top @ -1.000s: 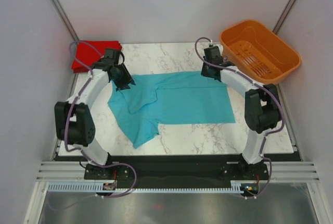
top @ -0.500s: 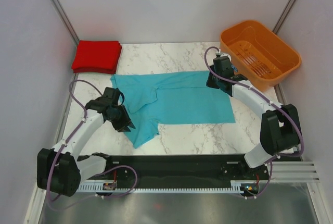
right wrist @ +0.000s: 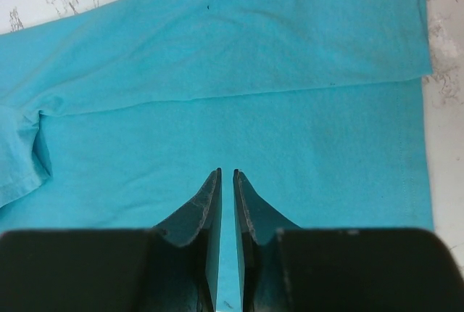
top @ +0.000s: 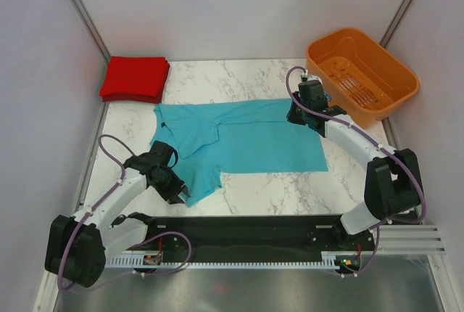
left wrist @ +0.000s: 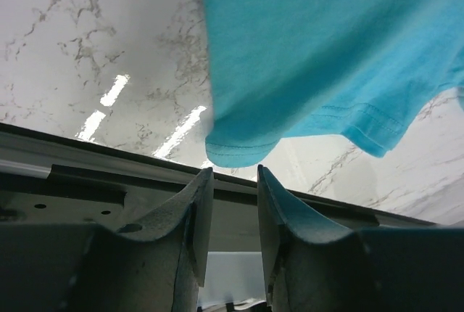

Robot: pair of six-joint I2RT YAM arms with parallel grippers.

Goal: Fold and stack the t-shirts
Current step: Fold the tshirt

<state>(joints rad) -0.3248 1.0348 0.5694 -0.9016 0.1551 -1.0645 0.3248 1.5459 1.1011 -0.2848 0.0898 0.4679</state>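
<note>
A teal-blue t-shirt (top: 254, 141) lies spread across the marble table (top: 232, 80), with one sleeve folded over its left part. The red t-shirt (top: 134, 78) sits folded at the back left corner. My left gripper (top: 177, 190) hovers low at the teal shirt's near left corner (left wrist: 239, 149). The left gripper (left wrist: 233, 173) is open and nothing is between its fingers. My right gripper (top: 293, 115) is over the shirt's far right edge. The right gripper (right wrist: 227, 173) points down at flat teal cloth (right wrist: 239, 72). A slim gap separates its fingers and they grip nothing.
An orange slotted basket (top: 362, 72) stands at the back right, just beyond the right arm. The table's dark front rail (left wrist: 72, 174) runs close under the left gripper. Grey walls close in the left, back and right sides.
My left arm swung from the shirt's far left shoulder down to its near left corner. The right gripper shifted slightly toward the front and let its fingers part a little. The shirt's far left part now lies flat.
</note>
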